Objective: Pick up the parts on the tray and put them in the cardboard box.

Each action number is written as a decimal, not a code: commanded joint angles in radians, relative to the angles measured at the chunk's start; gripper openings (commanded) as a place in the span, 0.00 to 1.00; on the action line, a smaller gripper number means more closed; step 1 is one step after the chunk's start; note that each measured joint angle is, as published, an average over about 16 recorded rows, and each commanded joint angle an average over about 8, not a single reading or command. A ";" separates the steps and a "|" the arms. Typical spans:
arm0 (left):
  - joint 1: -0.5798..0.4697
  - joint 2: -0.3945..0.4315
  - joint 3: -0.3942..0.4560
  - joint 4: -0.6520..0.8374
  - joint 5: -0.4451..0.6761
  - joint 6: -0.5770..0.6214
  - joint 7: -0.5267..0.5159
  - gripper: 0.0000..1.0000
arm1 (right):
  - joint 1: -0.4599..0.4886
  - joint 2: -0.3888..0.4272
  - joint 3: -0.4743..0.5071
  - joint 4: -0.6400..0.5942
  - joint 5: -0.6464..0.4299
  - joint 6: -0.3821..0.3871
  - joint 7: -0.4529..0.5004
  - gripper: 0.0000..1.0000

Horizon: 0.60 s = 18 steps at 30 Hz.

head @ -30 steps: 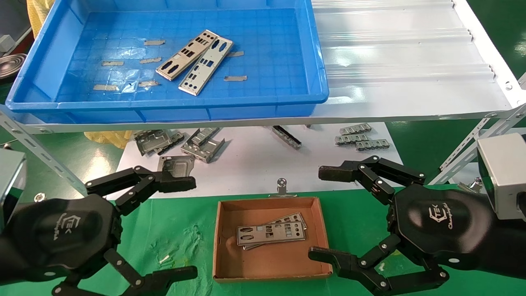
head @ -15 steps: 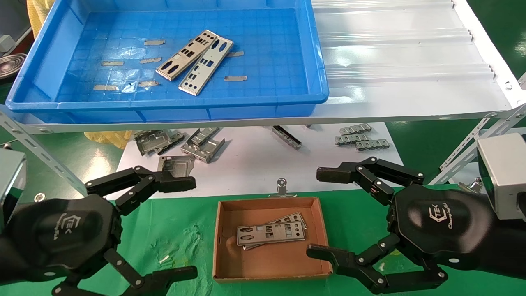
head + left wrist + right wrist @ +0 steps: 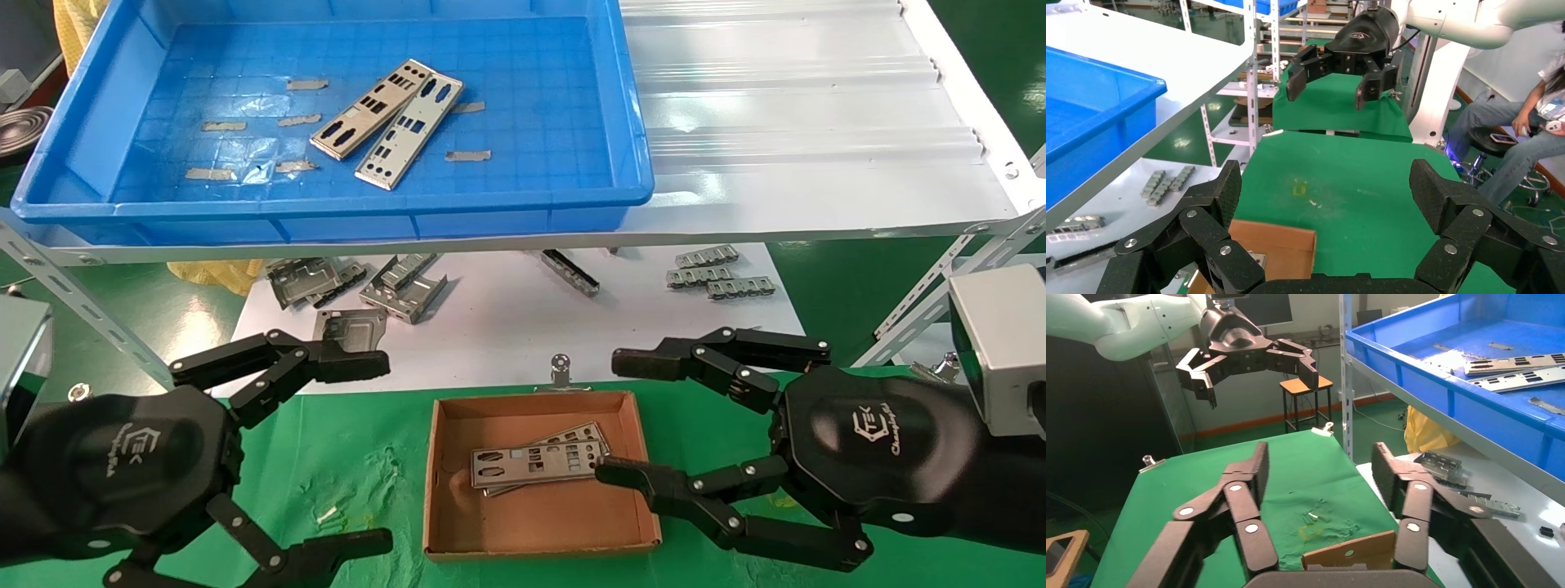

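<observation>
Two punched metal plates [image 3: 388, 122] lie side by side in the blue tray [image 3: 343, 214] on the white shelf; they also show in the right wrist view [image 3: 1517, 370]. Two more plates [image 3: 539, 467] lie stacked in the cardboard box [image 3: 535, 539] on the green cloth. My right gripper [image 3: 617, 416] is open and empty at the box's right wall, its lower finger [image 3: 633, 475] over the box's right side. My left gripper [image 3: 368, 449] is open and empty, left of the box. The box's corner shows in the left wrist view [image 3: 1281, 245].
Bent grey brackets [image 3: 359, 286] and small slotted strips [image 3: 719, 276] lie on the white sheet [image 3: 507, 327] under the shelf. A metal clip [image 3: 560, 369] stands behind the box. The shelf's slanted metal legs [image 3: 73, 302] flank the workspace.
My right gripper has stayed in place and narrowed its opening; its lower finger now reaches over the box's right side. The left gripper and the plates have not moved.
</observation>
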 commanded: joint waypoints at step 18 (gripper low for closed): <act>0.000 0.000 0.000 0.000 0.000 0.000 0.000 1.00 | 0.000 0.000 0.000 0.000 0.000 0.000 0.000 0.00</act>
